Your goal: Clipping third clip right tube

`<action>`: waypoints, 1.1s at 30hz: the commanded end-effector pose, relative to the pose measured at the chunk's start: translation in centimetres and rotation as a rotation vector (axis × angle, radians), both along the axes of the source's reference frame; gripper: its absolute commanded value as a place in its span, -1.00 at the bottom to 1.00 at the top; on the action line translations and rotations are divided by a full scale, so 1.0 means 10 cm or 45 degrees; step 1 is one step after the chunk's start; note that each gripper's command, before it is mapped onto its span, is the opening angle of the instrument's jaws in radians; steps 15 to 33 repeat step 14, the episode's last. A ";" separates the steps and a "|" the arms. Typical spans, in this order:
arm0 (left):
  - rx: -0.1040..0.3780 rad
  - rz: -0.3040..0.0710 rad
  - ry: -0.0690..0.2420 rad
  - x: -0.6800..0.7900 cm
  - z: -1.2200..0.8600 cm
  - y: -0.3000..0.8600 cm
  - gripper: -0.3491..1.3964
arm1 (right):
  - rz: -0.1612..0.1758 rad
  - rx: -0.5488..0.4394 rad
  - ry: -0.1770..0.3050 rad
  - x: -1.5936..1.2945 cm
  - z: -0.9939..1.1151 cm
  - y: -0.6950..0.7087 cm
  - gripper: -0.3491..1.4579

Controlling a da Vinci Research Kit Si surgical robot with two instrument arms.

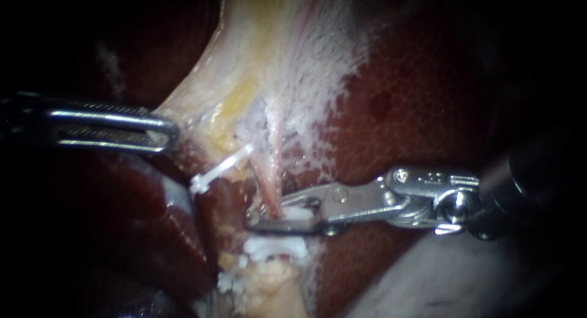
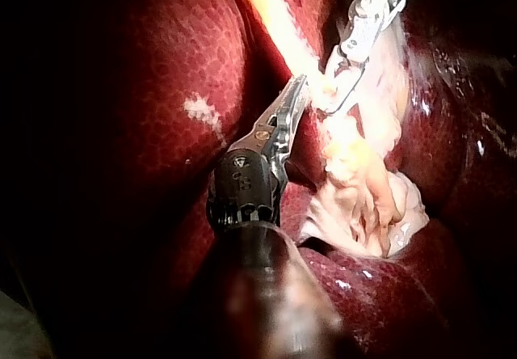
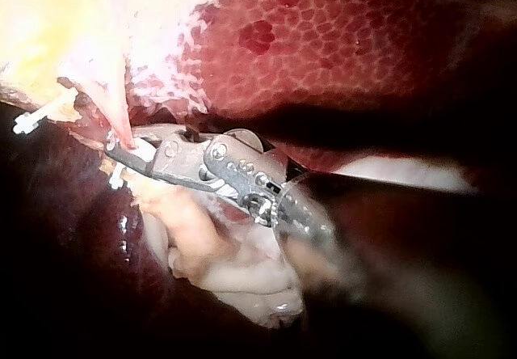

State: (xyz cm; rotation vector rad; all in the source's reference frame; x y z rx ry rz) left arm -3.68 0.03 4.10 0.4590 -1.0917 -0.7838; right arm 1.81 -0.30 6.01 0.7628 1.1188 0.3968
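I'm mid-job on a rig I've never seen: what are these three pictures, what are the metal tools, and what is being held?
The dark red mass is a pig's liver with pale tissue on it. The wide picture comes from the endoscope, close to the tissue. The other two come from cameras on each instrument's arm. The left instrument comes in from the left, and its tip is at the edge of the pale tissue. The right instrument comes in from the right. Its jaws sit around a thin reddish tube and hold a white clip between them. A second clip sits just past the jaws. A third clip lies nearer the left instrument.
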 end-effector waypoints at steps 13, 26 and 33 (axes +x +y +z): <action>-0.001 0.000 0.000 0.000 0.002 0.001 -1.00 | 0.000 -0.001 0.001 0.000 0.001 0.000 -0.97; -0.001 0.000 0.000 0.000 0.002 0.001 -1.00 | 0.000 -0.001 0.001 0.000 0.001 0.000 -0.97; -0.001 0.000 0.000 0.000 0.002 0.001 -1.00 | 0.000 -0.001 0.001 0.000 0.001 0.000 -0.97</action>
